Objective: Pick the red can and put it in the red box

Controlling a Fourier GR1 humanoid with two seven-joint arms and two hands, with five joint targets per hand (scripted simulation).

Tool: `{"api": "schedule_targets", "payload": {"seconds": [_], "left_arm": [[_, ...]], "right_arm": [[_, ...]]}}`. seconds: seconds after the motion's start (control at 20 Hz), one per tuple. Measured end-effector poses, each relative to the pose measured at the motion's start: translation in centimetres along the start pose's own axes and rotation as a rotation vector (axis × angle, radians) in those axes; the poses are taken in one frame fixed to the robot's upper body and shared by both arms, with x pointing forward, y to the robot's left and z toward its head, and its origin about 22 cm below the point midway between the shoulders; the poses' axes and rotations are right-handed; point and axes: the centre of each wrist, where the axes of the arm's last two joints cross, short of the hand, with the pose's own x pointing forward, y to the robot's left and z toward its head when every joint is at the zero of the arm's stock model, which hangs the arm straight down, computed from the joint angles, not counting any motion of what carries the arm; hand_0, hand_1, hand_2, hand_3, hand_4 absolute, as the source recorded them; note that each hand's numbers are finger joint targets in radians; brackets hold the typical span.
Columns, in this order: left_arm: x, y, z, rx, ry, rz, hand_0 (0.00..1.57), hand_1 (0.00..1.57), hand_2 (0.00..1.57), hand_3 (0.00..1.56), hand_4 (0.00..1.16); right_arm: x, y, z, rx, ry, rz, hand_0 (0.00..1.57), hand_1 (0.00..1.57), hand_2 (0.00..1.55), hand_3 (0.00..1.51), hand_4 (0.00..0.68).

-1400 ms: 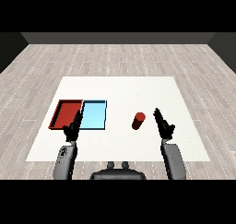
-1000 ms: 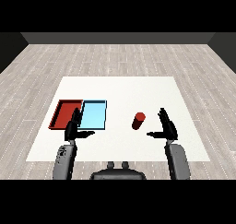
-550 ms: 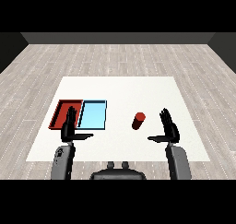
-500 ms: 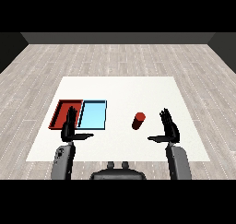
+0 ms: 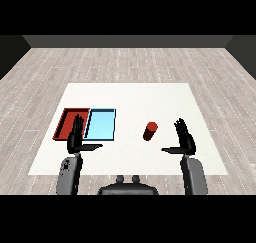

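Head view | red can upright | left of open right robot hand, apart

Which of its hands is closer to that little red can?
The right hand: it is open just right of the red can. The left hand is far left, by the trays.

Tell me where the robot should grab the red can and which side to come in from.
Probably round the middle of its side wall. The red can stands upright on the white table, apart from both trays, so fingers can curl round it. Come from its right: the open right hand is nearest, thumb pointing toward the can.
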Motion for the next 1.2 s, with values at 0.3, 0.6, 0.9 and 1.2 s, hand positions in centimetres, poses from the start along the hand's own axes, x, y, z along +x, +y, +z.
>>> {"api": "schedule_targets", "payload": {"seconds": [0.3,0.6,0.9,1.2], "left_arm": [[-0.3,0.4,0.4,-0.012,-0.006,-0.006,0.00,0.00,0.00,0.00,0.00],[-0.1,0.6,-0.2,-0.001,-0.009,0.007,0.00,0.00,0.00,0.00,0.00],[0.1,0.1,-0.2,0.006,0.000,0.013,0.00,0.00,0.00,0.00,0.00],[-0.5,0.3,0.1,0.002,-0.006,0.026,0.00,0.00,0.00,0.00,0.00]], "right_arm": [[-0.7,-0.2,-0.7,-0.001,0.006,-0.018,0.00,0.00,0.00,0.00,0.000],[-1.5,0.6,-2.7,-0.001,0.032,-0.043,0.00,0.00,0.00,0.00,0.000],[-2.8,2.0,-3.7,0.000,0.048,-0.080,0.00,0.00,0.00,0.00,0.000],[-4.2,3.5,-4.0,0.001,0.075,-0.121,0.00,0.00,0.00,0.00,0.000]]}}
